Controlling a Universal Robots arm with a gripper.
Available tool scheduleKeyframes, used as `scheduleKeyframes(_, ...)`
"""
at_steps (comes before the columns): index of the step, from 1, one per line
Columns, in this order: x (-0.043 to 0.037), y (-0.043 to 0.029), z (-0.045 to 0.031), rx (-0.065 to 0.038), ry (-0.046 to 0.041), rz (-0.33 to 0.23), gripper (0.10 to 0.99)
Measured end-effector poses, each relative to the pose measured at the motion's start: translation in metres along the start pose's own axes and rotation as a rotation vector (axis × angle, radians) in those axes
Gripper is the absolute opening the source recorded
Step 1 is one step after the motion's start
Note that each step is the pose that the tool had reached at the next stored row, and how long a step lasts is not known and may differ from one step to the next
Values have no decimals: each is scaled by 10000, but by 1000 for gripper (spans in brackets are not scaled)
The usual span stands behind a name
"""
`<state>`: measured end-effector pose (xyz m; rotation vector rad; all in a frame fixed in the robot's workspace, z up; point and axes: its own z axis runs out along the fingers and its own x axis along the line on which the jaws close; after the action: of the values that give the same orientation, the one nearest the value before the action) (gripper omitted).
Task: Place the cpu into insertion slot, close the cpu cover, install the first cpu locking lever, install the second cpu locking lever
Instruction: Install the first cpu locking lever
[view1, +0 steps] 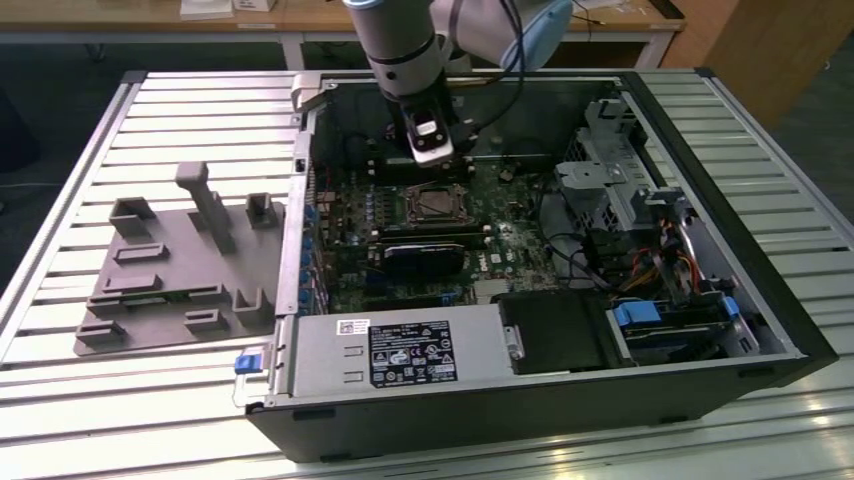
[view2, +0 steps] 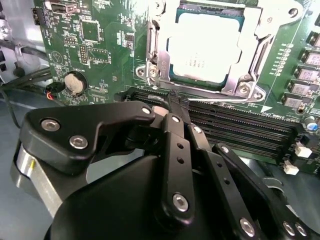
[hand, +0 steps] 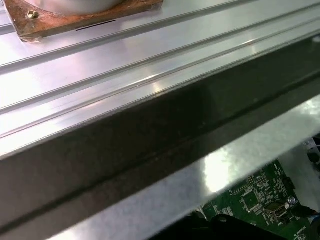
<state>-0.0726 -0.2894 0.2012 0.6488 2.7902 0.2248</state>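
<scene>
Silver-grey arm (view1: 400, 45), black cable (view1: 514, 60); black linkage hand (view2: 172, 102), silver screws (view2: 50, 124).

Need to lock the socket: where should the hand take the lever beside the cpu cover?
Probably mid-rod, from straight above: the lever is a thin wire lying low along the cpu cover, so the hand must straddle it crosswise.

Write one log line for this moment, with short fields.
cpu: seated | cover: down over cpu | claw: shut, beside cover
</scene>
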Motion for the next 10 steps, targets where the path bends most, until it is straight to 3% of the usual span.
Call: scheduleKeyframes(10, 19, 25, 22, 90, -84, 367, 106)
